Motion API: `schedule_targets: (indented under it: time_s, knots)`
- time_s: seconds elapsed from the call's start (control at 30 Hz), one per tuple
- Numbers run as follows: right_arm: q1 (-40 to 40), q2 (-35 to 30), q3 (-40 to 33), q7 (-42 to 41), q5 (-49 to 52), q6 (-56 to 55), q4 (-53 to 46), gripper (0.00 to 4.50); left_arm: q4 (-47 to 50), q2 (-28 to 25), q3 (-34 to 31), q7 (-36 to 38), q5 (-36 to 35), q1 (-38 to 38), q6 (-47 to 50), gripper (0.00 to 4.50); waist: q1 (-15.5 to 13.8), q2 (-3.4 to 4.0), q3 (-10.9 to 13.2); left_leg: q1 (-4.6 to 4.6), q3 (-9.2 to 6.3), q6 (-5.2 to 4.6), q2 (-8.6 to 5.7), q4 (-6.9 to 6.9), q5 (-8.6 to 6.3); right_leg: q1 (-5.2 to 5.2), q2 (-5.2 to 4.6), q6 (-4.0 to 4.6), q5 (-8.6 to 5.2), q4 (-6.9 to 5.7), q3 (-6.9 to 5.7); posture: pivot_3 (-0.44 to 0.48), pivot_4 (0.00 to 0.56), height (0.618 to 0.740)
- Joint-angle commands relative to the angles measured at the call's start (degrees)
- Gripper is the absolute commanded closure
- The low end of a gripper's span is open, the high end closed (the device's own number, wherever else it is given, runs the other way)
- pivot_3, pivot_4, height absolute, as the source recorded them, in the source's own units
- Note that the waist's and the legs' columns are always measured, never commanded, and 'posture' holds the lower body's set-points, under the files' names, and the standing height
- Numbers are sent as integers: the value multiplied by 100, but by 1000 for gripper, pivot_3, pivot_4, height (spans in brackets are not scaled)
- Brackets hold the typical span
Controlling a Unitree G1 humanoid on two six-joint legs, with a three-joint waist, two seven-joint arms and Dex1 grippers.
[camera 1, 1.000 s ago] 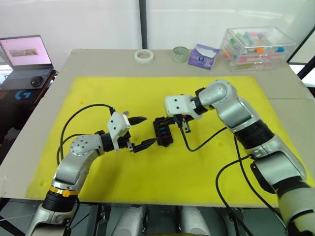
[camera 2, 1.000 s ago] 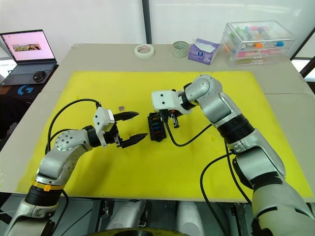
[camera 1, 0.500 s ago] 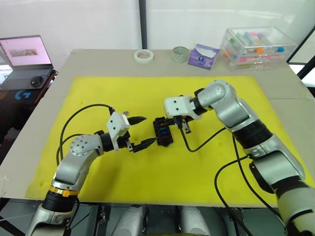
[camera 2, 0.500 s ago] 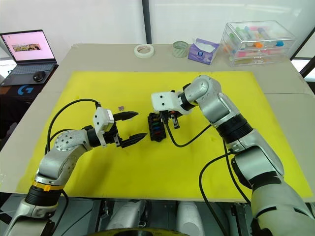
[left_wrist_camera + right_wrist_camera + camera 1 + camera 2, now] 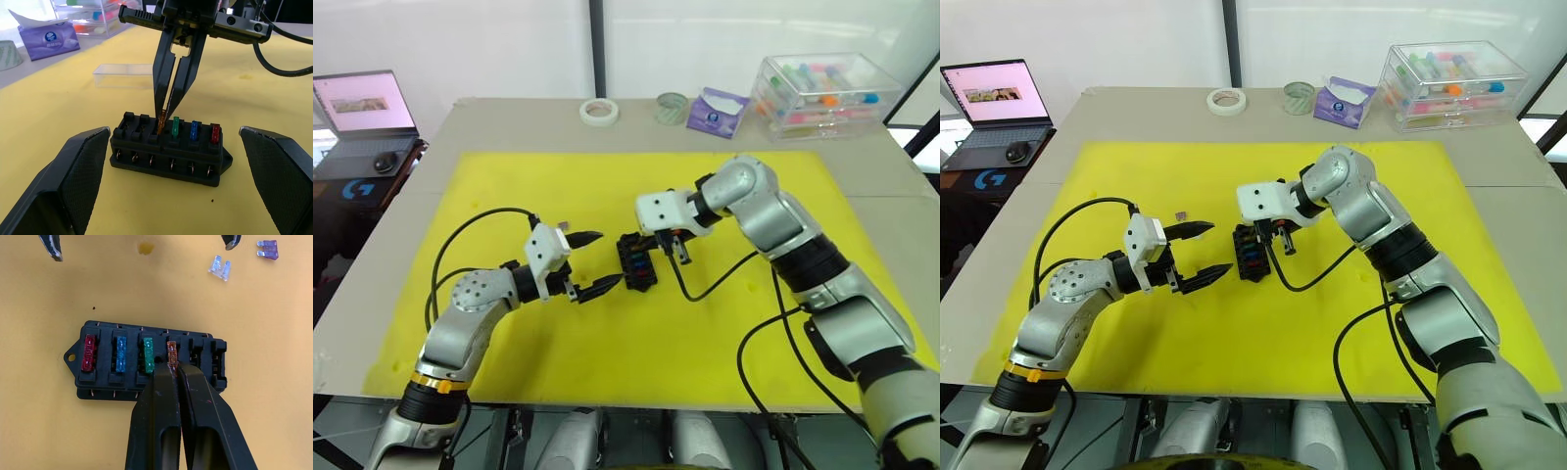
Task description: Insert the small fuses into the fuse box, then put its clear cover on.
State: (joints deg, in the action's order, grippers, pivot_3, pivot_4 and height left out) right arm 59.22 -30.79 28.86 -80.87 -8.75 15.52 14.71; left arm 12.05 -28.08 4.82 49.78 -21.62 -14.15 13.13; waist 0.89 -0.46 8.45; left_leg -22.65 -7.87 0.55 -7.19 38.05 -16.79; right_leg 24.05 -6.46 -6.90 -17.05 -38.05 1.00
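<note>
Centrally on my bench's yellow mat [image 5: 509,392] sits the fuse box [image 5: 166,149], with red, blue and green fuses seated. My left pincer [image 5: 590,263] is spread wide, both fingers short of the box, to its left. My right pincer [image 5: 174,369] is pinched on the orange fuse [image 5: 171,352], standing in the fourth slot. Beyond lies the clear cover [image 5: 124,76]; a clear fuse [image 5: 218,267] and purple fuse [image 5: 267,249] lie loose.
</note>
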Motion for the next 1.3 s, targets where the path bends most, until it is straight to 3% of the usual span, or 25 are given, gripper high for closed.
schedule_targets:
  time_s: [0.03, 0.5, 1.3]
  knots:
    - [222, 50, -40, -89, 14, 72, -53, 4500, 113, 3, -56, -28, 34, 19, -107, 33, 0, 0, 0, 0, 0, 0, 0, 0, 0, 0, 0, 0, 0, 0, 0, 0, 150, 740]
    - [676, 214, -10, -460, 35, 399, 275, 4500, -48, 60, -51, -29, 109, -11, -228, 33, 9, 0, 0, 0, 0, 0, 0, 0, 0, 2, 0, 0, 0, -2, 0, 0, 150, 740]
    - [692, 339, 108, -455, -74, 348, 467, 4500, -69, 198, -26, -2, 212, -69, -282, 33, 12, 1, 0, 0, 0, 0, 0, 0, 0, 3, 0, 0, 0, -4, -1, 0, 150, 740]
